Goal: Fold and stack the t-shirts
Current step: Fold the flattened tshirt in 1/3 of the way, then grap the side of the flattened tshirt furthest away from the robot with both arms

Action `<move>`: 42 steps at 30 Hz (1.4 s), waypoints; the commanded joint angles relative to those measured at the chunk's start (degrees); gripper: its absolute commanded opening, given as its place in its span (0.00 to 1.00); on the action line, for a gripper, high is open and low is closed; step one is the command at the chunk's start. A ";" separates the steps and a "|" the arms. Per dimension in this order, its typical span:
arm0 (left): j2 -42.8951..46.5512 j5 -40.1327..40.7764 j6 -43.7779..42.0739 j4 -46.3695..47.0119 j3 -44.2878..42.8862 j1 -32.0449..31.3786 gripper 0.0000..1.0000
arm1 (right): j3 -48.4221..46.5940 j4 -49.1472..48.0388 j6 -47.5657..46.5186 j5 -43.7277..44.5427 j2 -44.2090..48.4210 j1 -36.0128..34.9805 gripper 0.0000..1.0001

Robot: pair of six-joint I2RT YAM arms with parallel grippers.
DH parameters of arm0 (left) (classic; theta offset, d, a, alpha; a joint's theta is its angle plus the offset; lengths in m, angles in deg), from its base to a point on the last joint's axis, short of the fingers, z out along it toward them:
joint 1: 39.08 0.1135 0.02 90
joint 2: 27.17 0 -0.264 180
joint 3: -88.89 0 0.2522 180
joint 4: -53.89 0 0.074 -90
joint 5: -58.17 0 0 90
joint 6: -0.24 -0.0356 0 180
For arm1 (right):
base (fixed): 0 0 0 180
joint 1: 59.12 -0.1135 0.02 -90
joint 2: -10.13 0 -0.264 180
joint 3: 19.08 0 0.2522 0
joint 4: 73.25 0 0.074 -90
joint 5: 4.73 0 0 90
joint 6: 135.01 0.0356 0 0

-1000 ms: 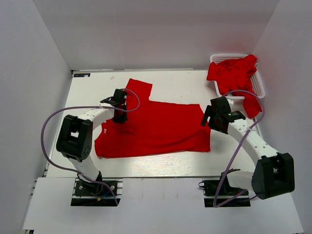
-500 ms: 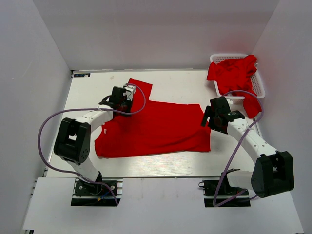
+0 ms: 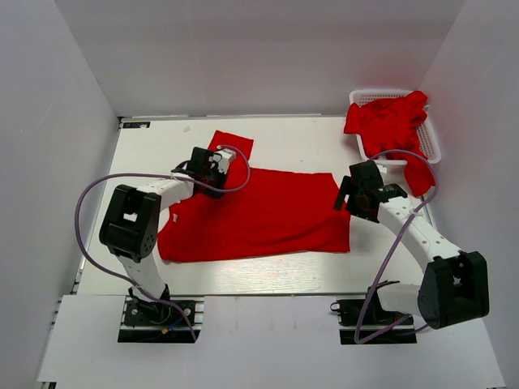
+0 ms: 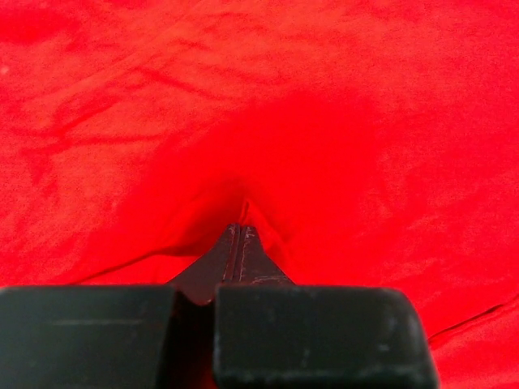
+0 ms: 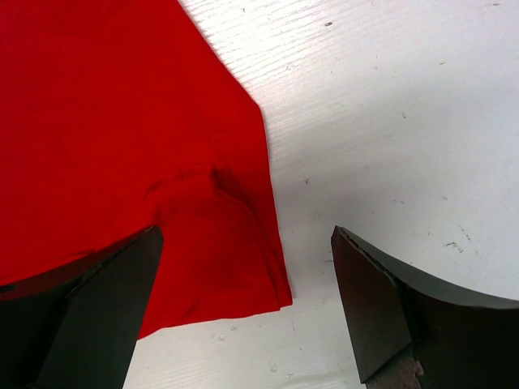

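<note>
One t-shirt (image 3: pixel 259 215) lies flat across the table (image 3: pixel 300 138), with more t-shirts (image 3: pixel 388 121) heaped in the white basket (image 3: pixel 381 92) at the far right. Only the left wrist view shows the left gripper (image 4: pixel 242 231) closed, pinching a pucker of cloth near the sleeve. The right gripper (image 5: pixel 245 232) hangs spread wide over the shirt's right edge, its arm reaching forward.

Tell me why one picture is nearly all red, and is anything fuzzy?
Left wrist view: the camera sits so close that the spread t-shirt fills it, glowing bright, with a darker shade round the pinch of the left gripper, whose near body is blurry. Right wrist view: the dark fingers look nearly black, the table grain sharp. Top view: even light, faint shadows.
</note>
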 commanded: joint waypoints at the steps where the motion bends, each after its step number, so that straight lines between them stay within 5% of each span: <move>1: 0.39 -4.09 -1.91 2.16 -2.16 -0.57 0.00 | -0.98 -0.40 -0.34 0.42 0.33 0.15 0.90; 7: -1.36 1.79 0.37 -1.86 -4.79 -0.57 0.03 | -0.54 -0.57 -0.42 -0.29 0.25 0.23 0.90; 8: -1.37 3.54 1.68 -3.01 -6.71 -0.57 0.39 | -0.54 -0.23 -0.51 -0.81 0.16 0.15 0.90; 10: -1.98 4.96 2.91 -4.77 -8.48 -0.57 0.74 | -1.06 -0.05 -0.51 -1.34 -0.81 0.23 0.90; 11: -1.98 5.57 3.44 -5.48 -9.09 -0.57 1.00 | -1.50 0.13 -0.77 -1.60 -1.07 0.23 0.90; 16: 2.23 12.94 9.32 -8.38 -13.75 -0.57 1.00 | -2.03 -1.10 -2.97 -5.20 0.06 0.14 0.90; 21: 6.89 17.17 18.81 -16.01 -15.34 0.04 1.00 | 0.95 -5.48 -8.59 -17.76 1.39 -0.29 0.90; 28: 18.75 18.50 29.89 -15.51 -0.17 -0.48 1.00 | 4.12 -13.84 -11.23 -34.81 0.77 -2.58 0.90; 34: 27.53 18.24 36.05 -11.47 12.58 0.04 1.00 | 7.01 -18.22 -11.50 -37.72 -1.51 -5.92 0.90; 42: 27.90 21.82 40.34 -4.00 21.91 -0.05 1.00 | 10.71 -27.63 -5.18 -31.52 -10.64 -6.10 0.90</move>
